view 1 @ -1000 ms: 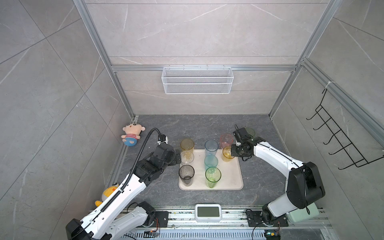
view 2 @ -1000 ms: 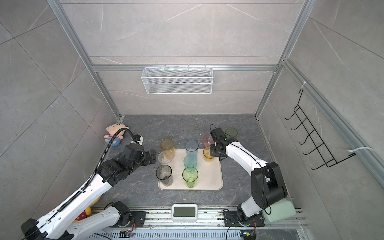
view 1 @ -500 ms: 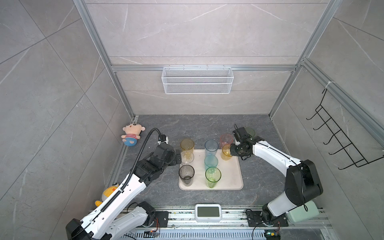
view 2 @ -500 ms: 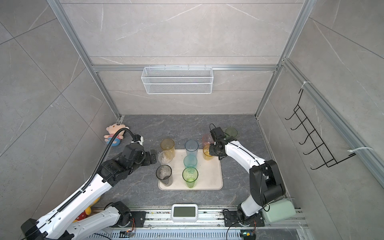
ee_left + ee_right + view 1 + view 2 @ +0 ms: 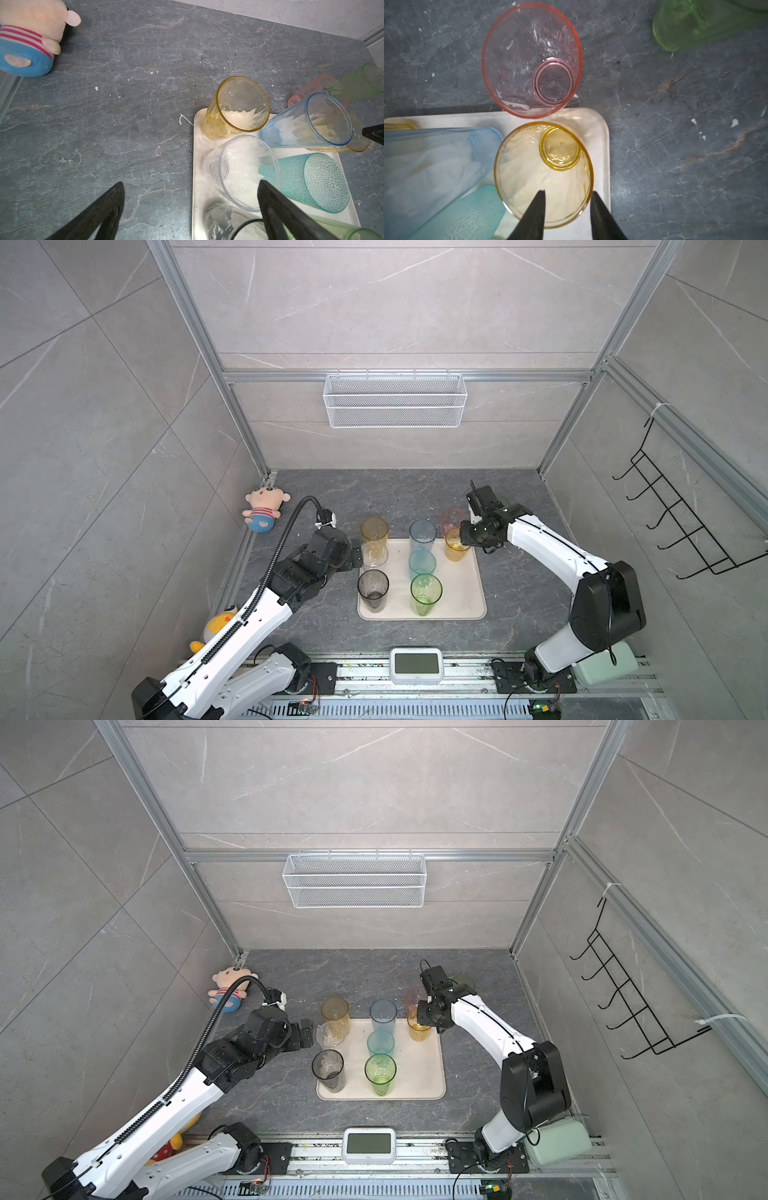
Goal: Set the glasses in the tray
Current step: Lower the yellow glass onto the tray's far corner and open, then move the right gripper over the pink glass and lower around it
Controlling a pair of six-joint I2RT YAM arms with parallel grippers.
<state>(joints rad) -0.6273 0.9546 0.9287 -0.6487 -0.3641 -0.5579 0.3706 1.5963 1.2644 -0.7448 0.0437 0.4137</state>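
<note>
The cream tray holds several upright glasses: amber, clear, smoky grey, blue, teal, green and a short yellow one in its back right corner. A pink glass and another green glass stand on the table behind the tray. My right gripper straddles the yellow glass's rim, one finger inside and one outside, jaws apart. My left gripper is wide open beside the clear glass, holding nothing.
A plush doll lies by the left wall and a yellow toy sits under the left arm. A white wire basket hangs on the back wall, a black hook rack on the right wall. A timer sits at the front.
My right gripper's jaws have parted from the yellow glass's rim, and the glass stands on the tray. The left arm has not moved.
</note>
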